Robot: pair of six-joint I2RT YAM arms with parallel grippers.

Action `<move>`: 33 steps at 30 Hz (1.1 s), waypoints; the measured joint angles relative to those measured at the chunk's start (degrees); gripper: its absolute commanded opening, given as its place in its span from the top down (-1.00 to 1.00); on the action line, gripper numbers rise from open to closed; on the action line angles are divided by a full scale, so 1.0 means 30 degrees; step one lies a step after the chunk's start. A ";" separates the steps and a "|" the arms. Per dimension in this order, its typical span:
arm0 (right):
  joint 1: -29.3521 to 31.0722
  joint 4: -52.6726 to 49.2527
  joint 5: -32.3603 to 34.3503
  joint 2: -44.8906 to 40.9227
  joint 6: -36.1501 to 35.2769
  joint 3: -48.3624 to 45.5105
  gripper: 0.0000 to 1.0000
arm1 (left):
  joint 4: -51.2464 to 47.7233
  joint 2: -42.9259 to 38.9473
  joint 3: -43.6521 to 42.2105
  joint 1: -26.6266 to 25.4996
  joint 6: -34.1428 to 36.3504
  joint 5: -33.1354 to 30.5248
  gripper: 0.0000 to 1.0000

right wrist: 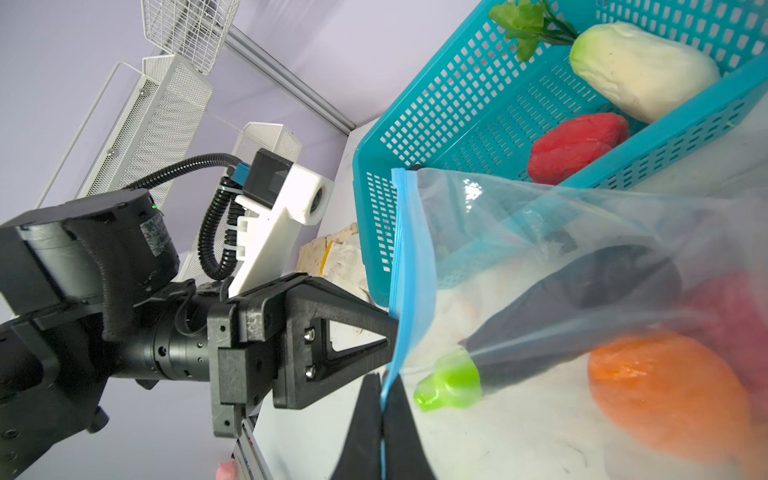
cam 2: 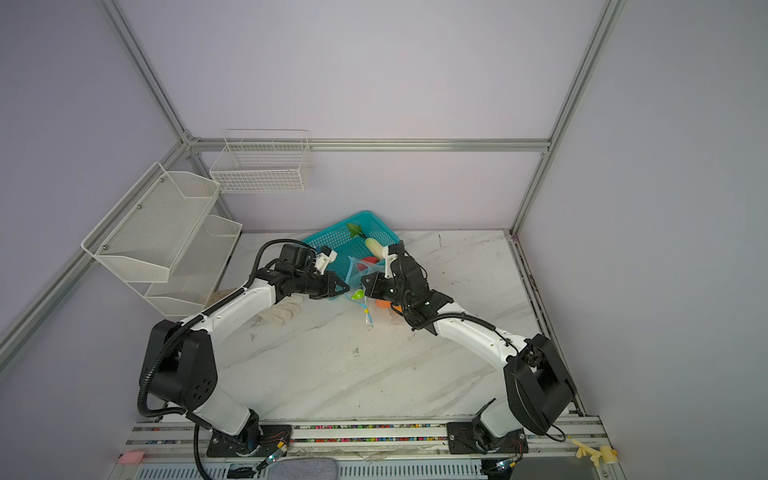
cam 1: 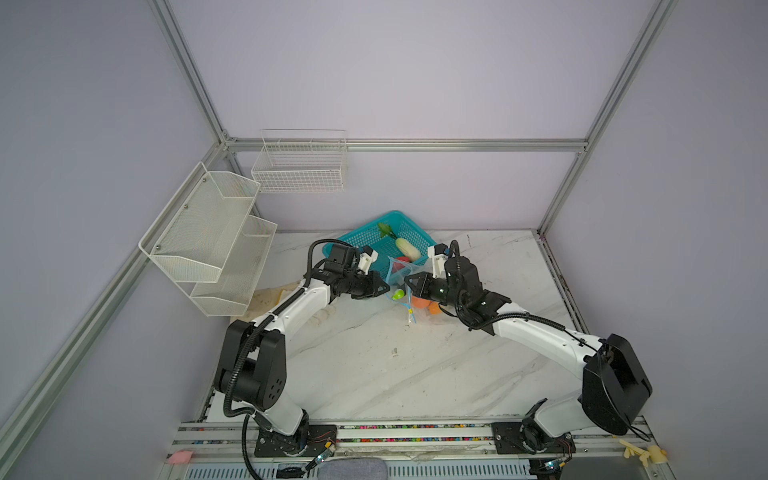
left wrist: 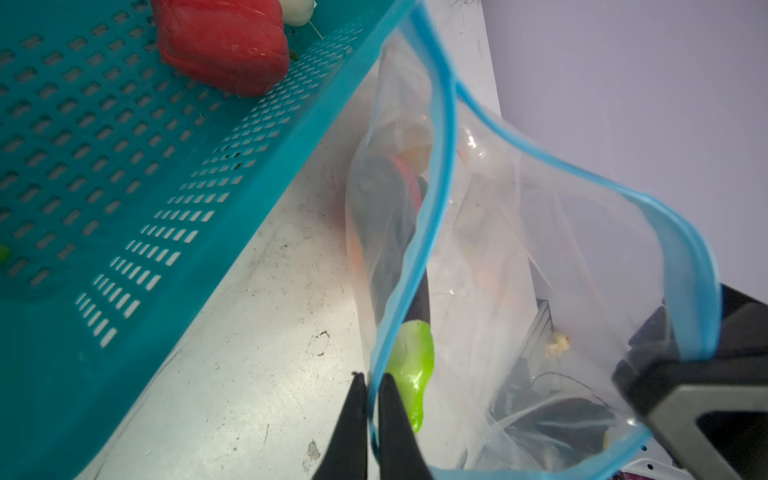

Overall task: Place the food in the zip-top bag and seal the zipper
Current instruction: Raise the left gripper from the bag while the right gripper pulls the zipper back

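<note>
Pinching the zipper (right wrist: 411, 232), left fingers (left wrist: 353, 424) and right fingers (right wrist: 365, 424) clamped on it, contact legible only in wrist views

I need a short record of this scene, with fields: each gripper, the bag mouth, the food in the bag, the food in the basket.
left gripper: shut on the zipper of the zip-top bag
right gripper: shut on the zipper, opposite lip
bag mouth: open, not sealed
in bag: eggplant, orange, pink-red piece
in teal basket: white radish, red toy vegetable, green leaves
</note>
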 measured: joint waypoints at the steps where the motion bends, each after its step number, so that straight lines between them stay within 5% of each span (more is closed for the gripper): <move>1: 0.0000 -0.0007 0.0029 0.0000 0.0000 0.0000 1.00 | 0.0007 -0.0022 0.0000 0.0000 -0.0066 0.0036 0.96; 18: -0.0466 -0.0940 0.1071 -0.1552 -0.0568 0.0000 1.00 | 0.0109 -0.1581 0.0146 -0.1574 -0.1137 0.0058 0.98; 33: -0.1144 -0.3075 0.3351 -0.3781 -0.2208 0.0772 1.00 | 0.0306 -0.0991 0.3585 -0.2521 -0.1851 -0.0102 0.98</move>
